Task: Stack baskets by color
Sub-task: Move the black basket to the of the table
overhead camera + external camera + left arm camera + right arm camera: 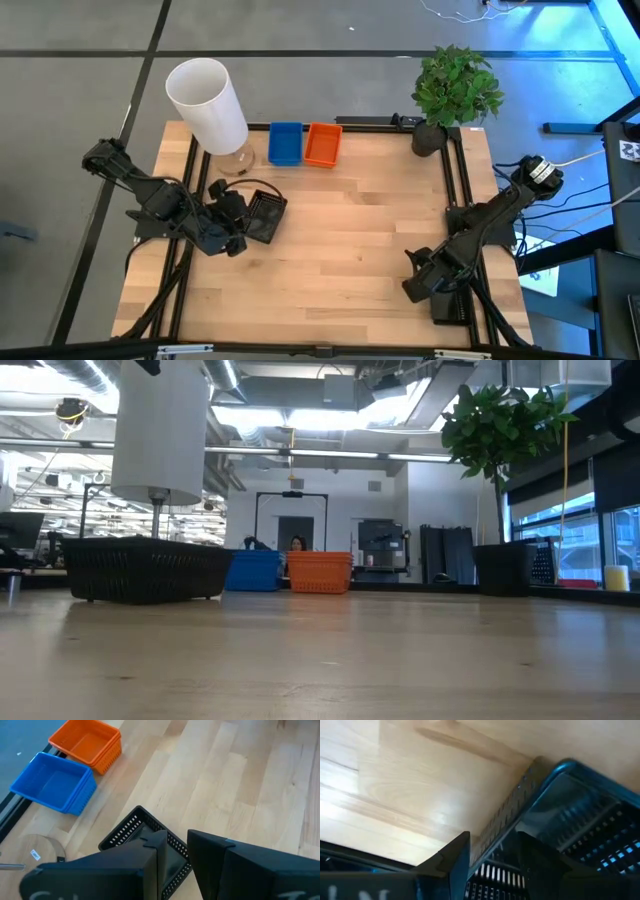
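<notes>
**Wooden table, stacks partly made**

Wood tabletop [340,240] carries my work. A black basket [265,216] sits near its left edge, my left gripper [232,222] high above it. Another black basket [580,820] lies at the right front corner, its wall between my right gripper's [492,865] spread fingers. Blue baskets [285,143] and orange baskets [322,145] look stacked at the back edge; I judge black remains.

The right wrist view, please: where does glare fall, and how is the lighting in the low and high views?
Right wrist view: a bright glare patch on the table beside the right-hand black basket. Low view: bright ceiling lights behind leave the left-hand black basket dark on its near wall. High view: the table is evenly lit, without glare.
</notes>
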Motion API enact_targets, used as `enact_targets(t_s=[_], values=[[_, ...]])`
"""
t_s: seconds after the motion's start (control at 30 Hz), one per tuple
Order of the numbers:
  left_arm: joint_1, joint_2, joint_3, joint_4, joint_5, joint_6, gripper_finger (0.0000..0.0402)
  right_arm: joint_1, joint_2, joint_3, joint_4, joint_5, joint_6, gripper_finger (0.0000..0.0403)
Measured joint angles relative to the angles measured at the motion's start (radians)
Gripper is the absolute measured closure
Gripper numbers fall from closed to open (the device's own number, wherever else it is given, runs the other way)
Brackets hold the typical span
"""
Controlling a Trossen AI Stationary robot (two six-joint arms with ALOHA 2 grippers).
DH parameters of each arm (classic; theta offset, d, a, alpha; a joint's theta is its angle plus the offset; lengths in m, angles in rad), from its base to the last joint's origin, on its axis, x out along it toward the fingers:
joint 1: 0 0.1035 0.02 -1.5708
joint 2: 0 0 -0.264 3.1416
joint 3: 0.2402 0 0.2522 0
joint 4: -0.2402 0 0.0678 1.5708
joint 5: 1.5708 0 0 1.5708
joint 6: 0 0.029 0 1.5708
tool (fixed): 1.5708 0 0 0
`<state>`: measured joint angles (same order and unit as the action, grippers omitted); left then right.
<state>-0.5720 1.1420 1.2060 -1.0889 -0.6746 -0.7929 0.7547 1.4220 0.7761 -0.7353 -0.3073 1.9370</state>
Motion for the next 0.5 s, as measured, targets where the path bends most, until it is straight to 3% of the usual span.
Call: enact_targets(t_s=[0.37, 0.5], values=[[0.000, 0.000, 0.000, -0.001, 0.000, 0.001, 0.0333, 0.000, 0.013, 0.001, -0.033, 0.002, 0.025, 0.0243], [0.000, 0.000, 0.000, -0.001, 0.000, 0.001, 0.0333, 0.000, 0.038, 0.001, -0.048, 0.023, 0.018, 0.0269]])
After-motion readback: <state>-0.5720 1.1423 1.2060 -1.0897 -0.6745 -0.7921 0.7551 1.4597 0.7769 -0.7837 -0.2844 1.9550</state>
